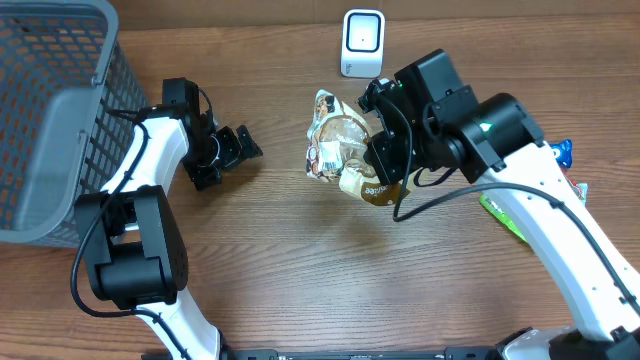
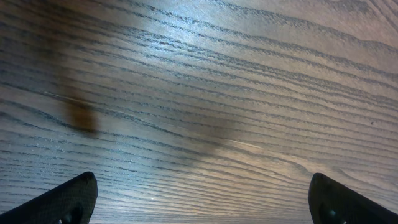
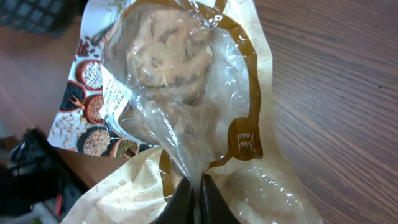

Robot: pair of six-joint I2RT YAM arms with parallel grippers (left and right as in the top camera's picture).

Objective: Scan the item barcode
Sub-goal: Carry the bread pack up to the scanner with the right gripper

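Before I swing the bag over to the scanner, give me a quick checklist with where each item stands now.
1. Right hand shut on the bag: ok, it pinches the clear film at one edge.
2. Left hand open and empty: ok, only bare table shows between its fingers.
3. Barcode found and facing outward: cannot tell, no view shows a barcode.
4. Scanner in place: ok, it sits just beyond the bag, with only bare wood between them.
5. Bag lifted off the table: ok, it hangs clear of the wood.
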